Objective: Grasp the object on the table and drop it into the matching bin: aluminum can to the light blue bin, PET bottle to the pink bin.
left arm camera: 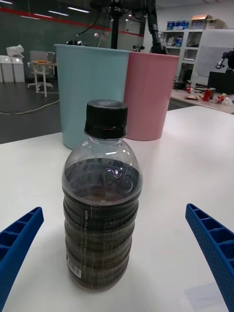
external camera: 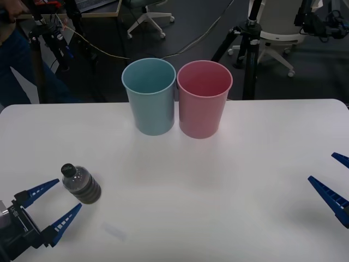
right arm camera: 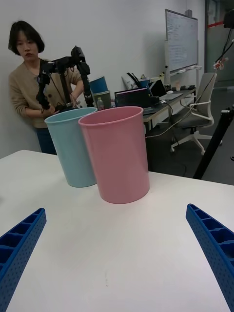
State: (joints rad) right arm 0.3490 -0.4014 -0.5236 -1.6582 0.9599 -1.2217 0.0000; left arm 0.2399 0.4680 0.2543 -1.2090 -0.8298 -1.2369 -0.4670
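A small clear PET bottle [external camera: 82, 184] [left arm camera: 101, 204] with a black cap and dark brownish liquid stands upright on the white table [external camera: 218, 185] at the front left. My left gripper [external camera: 53, 202] [left arm camera: 117, 253] is open just in front of it, with the fingertips reaching its near side but not touching. The light blue bin [external camera: 150, 96] [left arm camera: 90, 92] [right arm camera: 73, 146] and the pink bin [external camera: 203, 98] [left arm camera: 148, 95] [right arm camera: 118, 153] stand side by side at the table's far middle. My right gripper [external camera: 337, 180] [right arm camera: 114, 248] is open and raised at the front right edge, holding nothing.
A faint rectangular mark [external camera: 114, 231] lies on the table in front of the bottle. Behind the table are tripods [external camera: 248, 43], office chairs and a person [right arm camera: 29, 87] standing at the far left.
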